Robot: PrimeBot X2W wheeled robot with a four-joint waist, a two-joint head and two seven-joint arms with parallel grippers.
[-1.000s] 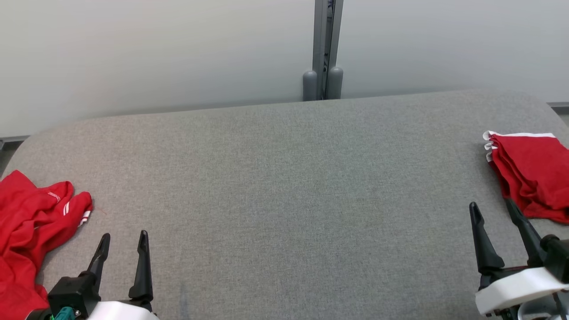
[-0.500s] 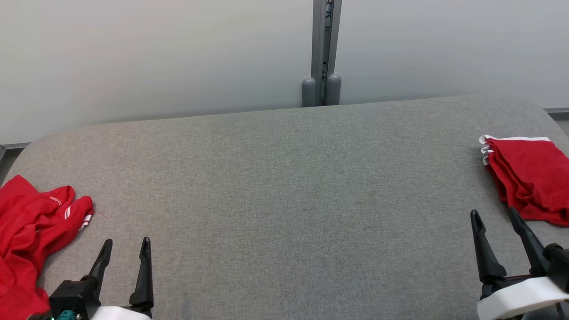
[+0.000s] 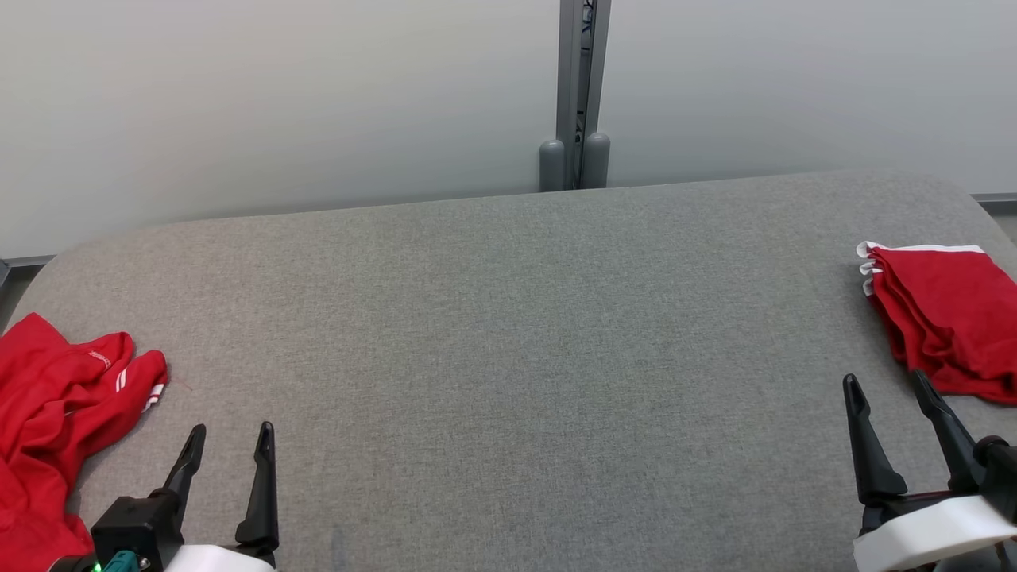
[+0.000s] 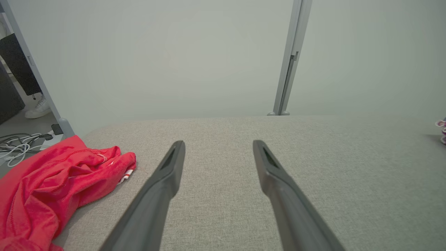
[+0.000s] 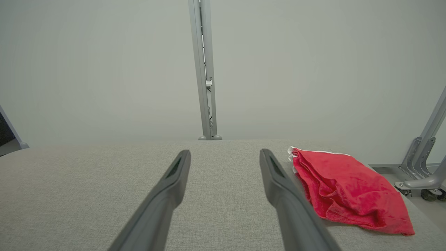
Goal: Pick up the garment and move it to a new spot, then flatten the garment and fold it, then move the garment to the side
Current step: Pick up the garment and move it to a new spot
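Left gripper (image 3: 231, 430), spread wide and empty, stood nearer the crumpled garment (image 3: 56, 405), lying at its nine o'clock; right gripper (image 3: 885, 380) likewise wide, empty.

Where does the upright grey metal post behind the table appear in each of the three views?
Head view: the upright grey metal post stands at top centre, just right of the middle.
Left wrist view: upper right of centre, leaning slightly.
Right wrist view: upper centre, just left of the middle.
Shared landmark: the grey fabric-covered table, whose far edge meets the post's foot in every view.
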